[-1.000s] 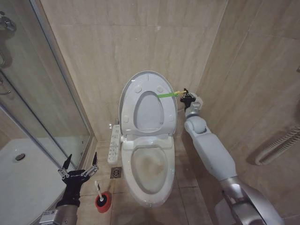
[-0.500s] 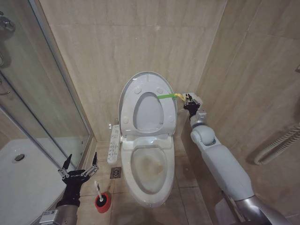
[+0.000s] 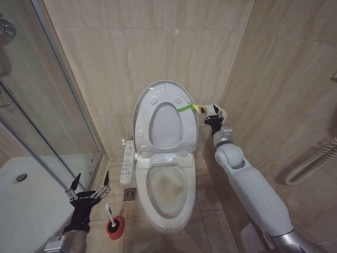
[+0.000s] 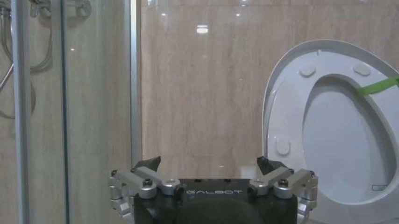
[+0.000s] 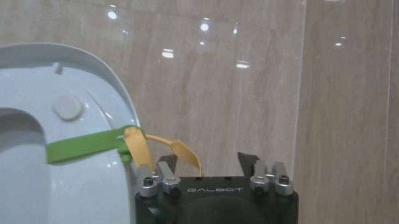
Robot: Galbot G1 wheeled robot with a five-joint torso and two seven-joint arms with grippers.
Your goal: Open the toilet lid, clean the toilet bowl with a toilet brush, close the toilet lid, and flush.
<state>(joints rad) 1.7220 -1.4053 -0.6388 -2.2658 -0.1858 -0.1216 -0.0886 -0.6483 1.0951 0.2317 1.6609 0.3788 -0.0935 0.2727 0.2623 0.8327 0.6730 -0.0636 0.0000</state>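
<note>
The toilet lid (image 3: 165, 94) stands upright against the back wall, also seen in the left wrist view (image 4: 288, 84) and the right wrist view (image 5: 81, 70). A green-and-yellow strap (image 3: 189, 108) (image 5: 87, 144) hangs from its edge. My right gripper (image 3: 212, 114) (image 5: 206, 159) is open just beside the lid, the strap's yellow loop lying against one finger (image 5: 164, 164). The toilet bowl (image 3: 167, 190) is uncovered and shows a brownish stain. The toilet brush (image 3: 114, 221) stands in its red base on the floor. My left gripper (image 3: 90, 182) (image 4: 209, 163) hovers open to the left of it.
A white button panel (image 3: 127, 161) sits at the bowl's side, with a floor drain (image 3: 130, 194) below it. A glass shower door (image 3: 52, 105) and white shower tray (image 3: 26, 203) close off the left. Tiled walls stand behind and to the right, with a hose (image 3: 310, 163) there.
My right arm has swung out toward the right wall, and its gripper has shifted slightly beside the lid. The strap has gone slack. The left arm has not moved.
</note>
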